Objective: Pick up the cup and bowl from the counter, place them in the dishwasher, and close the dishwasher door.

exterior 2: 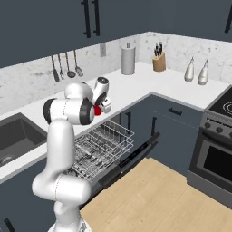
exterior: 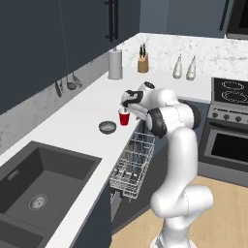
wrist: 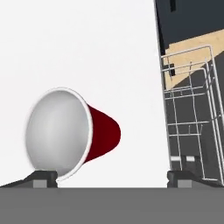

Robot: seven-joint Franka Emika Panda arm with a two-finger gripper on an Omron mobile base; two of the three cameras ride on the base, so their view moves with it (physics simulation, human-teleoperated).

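Observation:
The red cup point(exterior: 124, 117) with its white rim stands upright on the white counter point(exterior: 77, 116), near the edge above the dishwasher. My gripper point(exterior: 125, 108) hangs just above it, open. In the hand view the cup point(wrist: 72, 135) lies to the left, its rim by my left fingertip point(wrist: 43, 178), and the gripper point(wrist: 111, 177) holds nothing. A bit of red cup point(exterior 2: 97, 110) peeks out behind the hand in the right base view. The dark grey bowl point(exterior: 107, 127) rests on the counter just left of the cup. The dishwasher's white wire rack point(exterior 2: 102, 145) is pulled out over the lowered door point(exterior 2: 136, 156).
A dark sink point(exterior: 38, 184) lies at the near left. Paper towel roll point(exterior: 115, 63), knife block point(exterior: 143, 63) and two bottles point(exterior: 185, 68) stand at the back. The oven point(exterior: 227, 140) is to the right. Wood floor point(exterior 2: 154, 195) is in front of the open door.

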